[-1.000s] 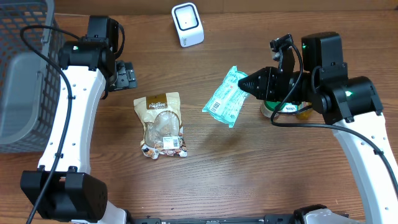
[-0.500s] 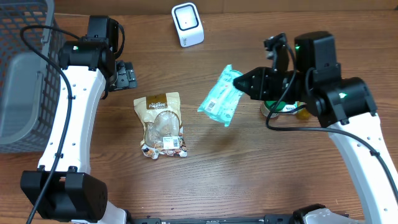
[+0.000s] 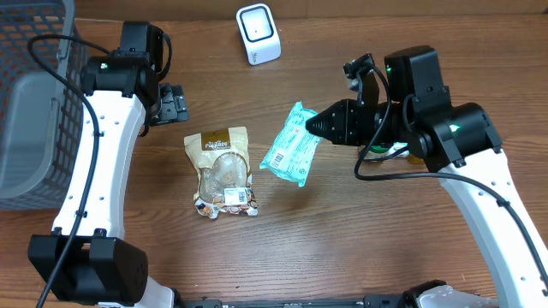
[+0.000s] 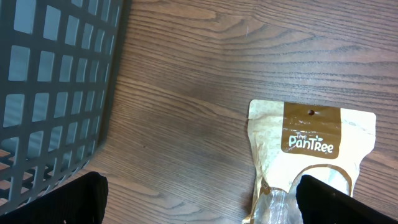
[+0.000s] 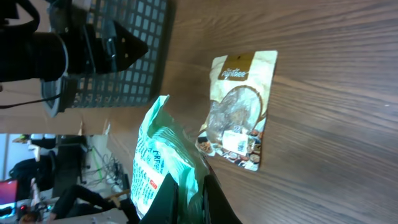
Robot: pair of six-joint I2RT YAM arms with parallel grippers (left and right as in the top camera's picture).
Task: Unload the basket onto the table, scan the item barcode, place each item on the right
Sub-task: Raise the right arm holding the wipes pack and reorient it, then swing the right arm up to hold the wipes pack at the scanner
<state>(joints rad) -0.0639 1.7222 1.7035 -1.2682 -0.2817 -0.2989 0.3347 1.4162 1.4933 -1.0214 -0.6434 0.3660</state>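
My right gripper (image 3: 313, 125) (image 5: 189, 193) is shut on the edge of a teal snack packet (image 3: 289, 145) (image 5: 158, 158), holding it in the air above the table's middle. A white barcode scanner (image 3: 258, 33) stands at the far edge, some way from the packet. A tan "PanTree" pouch (image 3: 223, 170) (image 4: 311, 162) (image 5: 239, 112) lies flat on the wood. My left gripper (image 4: 199, 202) (image 3: 174, 103) hovers open by the pouch's top end, nothing between its fingers.
A dark mesh basket (image 3: 34, 103) (image 4: 56, 93) fills the left side, close to my left arm. A jar with a green and white label (image 3: 390, 149) sits under my right arm.
My right gripper has carried the teal packet leftward and slightly toward the front of the table. The left arm and the pouch have not moved.
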